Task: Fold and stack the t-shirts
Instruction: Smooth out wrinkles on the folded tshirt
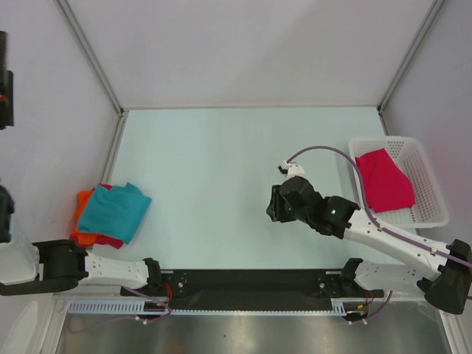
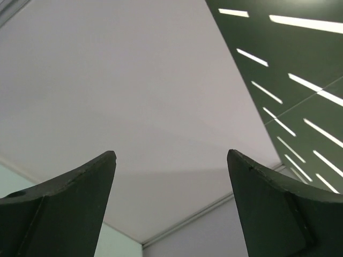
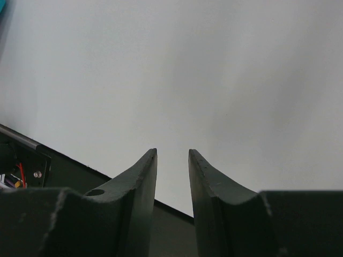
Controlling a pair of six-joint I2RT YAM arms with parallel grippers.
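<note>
A folded teal t-shirt (image 1: 114, 212) lies on top of a stack at the table's left edge. An orange t-shirt (image 1: 82, 206) and a red one (image 1: 105, 240) show beneath it. A magenta-pink t-shirt (image 1: 383, 181) lies crumpled in the white basket (image 1: 435, 193) at the right. My right gripper (image 1: 276, 204) hovers over the bare table right of centre, left of the basket. In the right wrist view its jaws (image 3: 172, 152) stand a narrow gap apart with nothing between them. My left gripper (image 1: 153, 273) is raised high above the table at the far left. In the left wrist view it (image 2: 171, 155) is wide open and empty, pointing up at the walls.
The pale green table (image 1: 221, 155) is bounded by white walls at the back and sides. A black base rail (image 1: 251, 284) runs along the near edge between the arm mounts. A purple cable (image 1: 324, 150) loops over the right arm.
</note>
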